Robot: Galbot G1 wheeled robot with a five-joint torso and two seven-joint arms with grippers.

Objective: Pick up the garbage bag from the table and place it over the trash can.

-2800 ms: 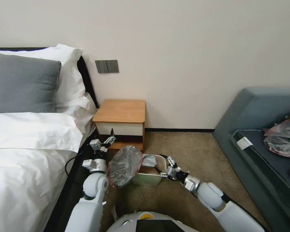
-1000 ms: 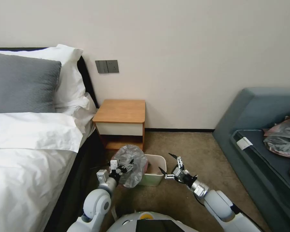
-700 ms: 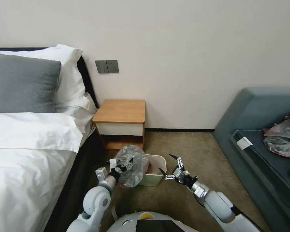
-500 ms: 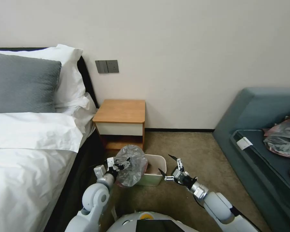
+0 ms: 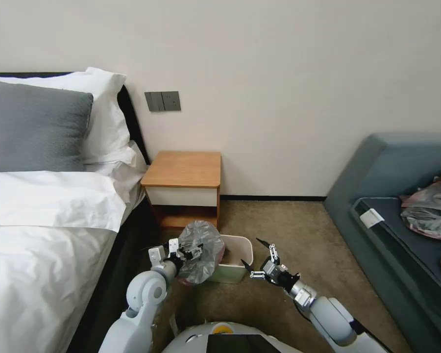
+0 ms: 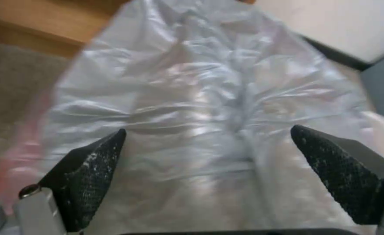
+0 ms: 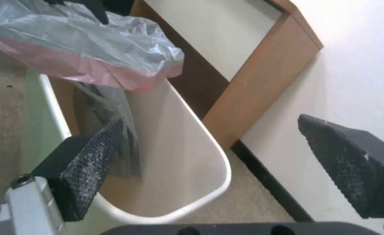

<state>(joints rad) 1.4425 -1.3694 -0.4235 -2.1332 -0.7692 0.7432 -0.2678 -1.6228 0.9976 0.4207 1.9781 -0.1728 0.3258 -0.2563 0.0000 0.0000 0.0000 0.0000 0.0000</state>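
Fingers (image 6: pixel 87 173) of the left gripper (image 5: pixel 187 251) are spread apart, gripping nothing, beside the bag (image 5: pixel 199 251), which drapes over the bin's (image 5: pixel 240 267) left rim. Right gripper (image 5: pixel 257 258), also spread, has backed off the bin's right side. Judged: lining is only half done.

Even, soft indoor light, no hard shadows; we see dim patches under the table (image 5: pixel 183 169) shelf and beside the bed (image 5: pixel 44 255). Head view sharp, slight bending at the edges. Left wrist view is blurred all over, with glare streaks on the garbage bag (image 6: pixel 209 98). Right wrist view mostly sharp; near fingertips (image 7: pixel 91 163) soft.
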